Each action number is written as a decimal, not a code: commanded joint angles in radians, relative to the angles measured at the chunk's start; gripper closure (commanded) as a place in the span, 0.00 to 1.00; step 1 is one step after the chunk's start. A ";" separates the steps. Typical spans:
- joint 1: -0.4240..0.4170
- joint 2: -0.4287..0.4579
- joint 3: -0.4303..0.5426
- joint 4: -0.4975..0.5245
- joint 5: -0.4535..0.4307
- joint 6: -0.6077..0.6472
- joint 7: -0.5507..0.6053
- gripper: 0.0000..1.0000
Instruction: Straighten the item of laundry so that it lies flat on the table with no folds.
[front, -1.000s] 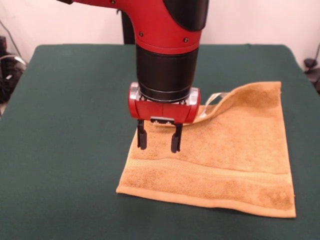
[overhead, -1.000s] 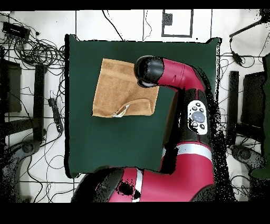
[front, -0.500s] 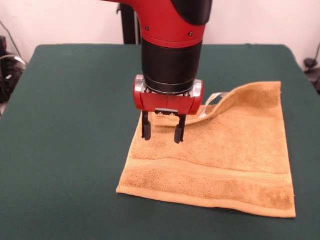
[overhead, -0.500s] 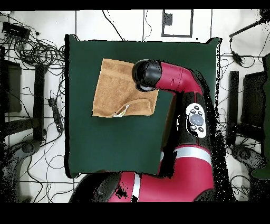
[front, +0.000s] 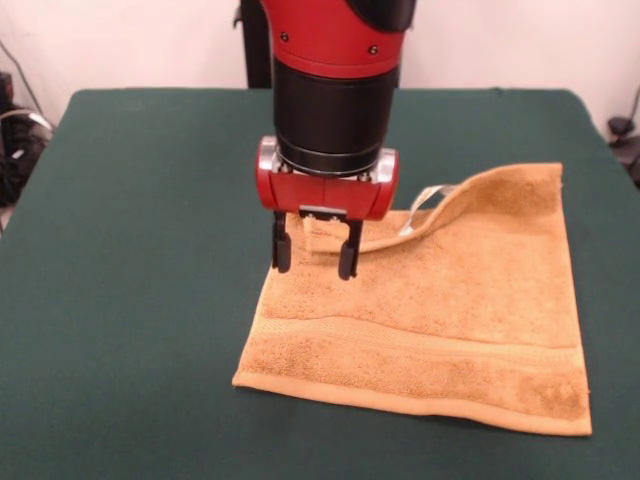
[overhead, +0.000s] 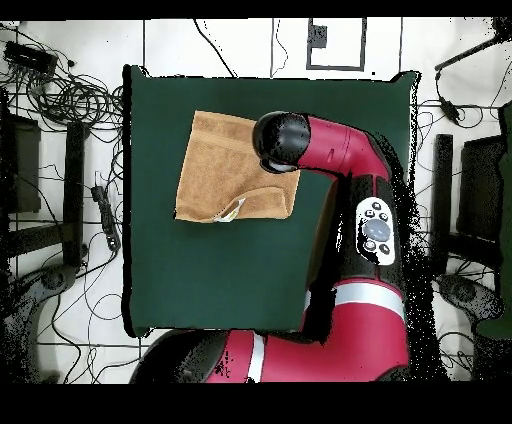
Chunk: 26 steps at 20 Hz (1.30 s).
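End effector (front: 310, 255) slightly higher than before, prongs spread (empty), over nubbly golden terry towel (front: 450, 320) with folded-over far edge.

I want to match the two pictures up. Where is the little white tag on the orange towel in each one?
Front view: the white tag pokes out from under the folded-over far edge of the towel, right of the gripper.
Overhead view: the tag lies at the towel's bottom edge, left of the arm.
Shared landmark: that folded edge of the towel.
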 joint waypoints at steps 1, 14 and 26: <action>0.052 0.032 0.022 0.096 0.016 -0.005 0.219 0.00; 0.101 0.039 -0.018 0.066 0.049 0.027 0.302 0.00; 0.129 0.048 -0.059 0.042 0.087 0.034 0.312 0.00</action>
